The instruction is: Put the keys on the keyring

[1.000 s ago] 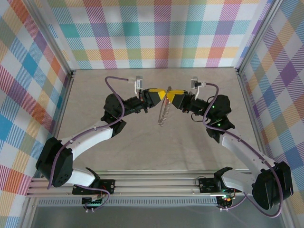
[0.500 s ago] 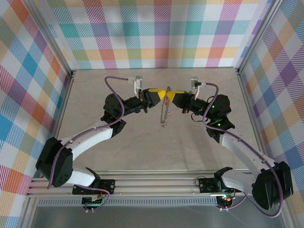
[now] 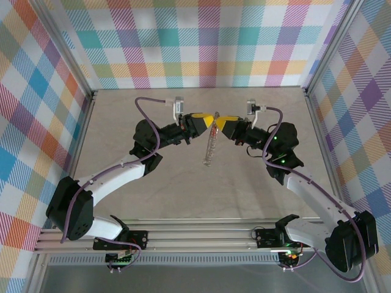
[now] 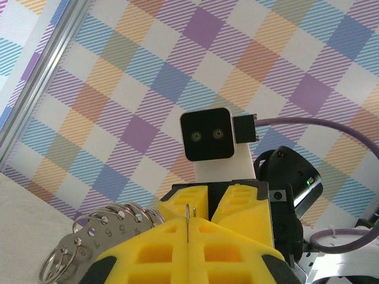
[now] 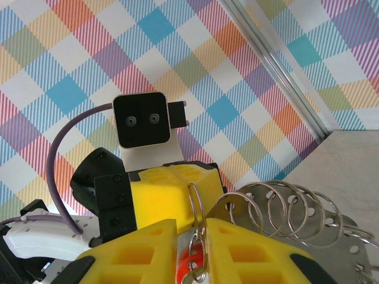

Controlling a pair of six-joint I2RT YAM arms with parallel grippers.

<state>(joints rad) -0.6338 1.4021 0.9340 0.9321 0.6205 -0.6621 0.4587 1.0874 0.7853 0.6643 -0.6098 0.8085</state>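
The left gripper (image 4: 188, 229) is pressing its yellow fingers flat together at the bottom of its wrist view. It is pinching a thin upright wire of the keyring (image 3: 209, 146) in the seam between them. Just left of those fingers, in the lower left of the frame, a fan of numbered metal tags (image 4: 105, 229) and small loops is spreading off the ring.

The right gripper (image 5: 190, 236) is facing it nose to nose, the two meeting at the upper centre of the top view. Its fingers are standing a narrow gap apart at the bottom of its wrist view. The red head of the key (image 5: 187, 264) is sitting in that gap, low down and partly hidden by a small ring in front of it. The key's blade is not visible.

A wire loop of the keyring is rising out of the same gap. To the right of it a row of split rings (image 5: 284, 210) is arching towards the lower right of the frame.

In the top view the keyring is hanging edge-on from the meeting fingertips, slanting down and slightly left over the table (image 3: 244, 183). Its lower end is not touching the surface.
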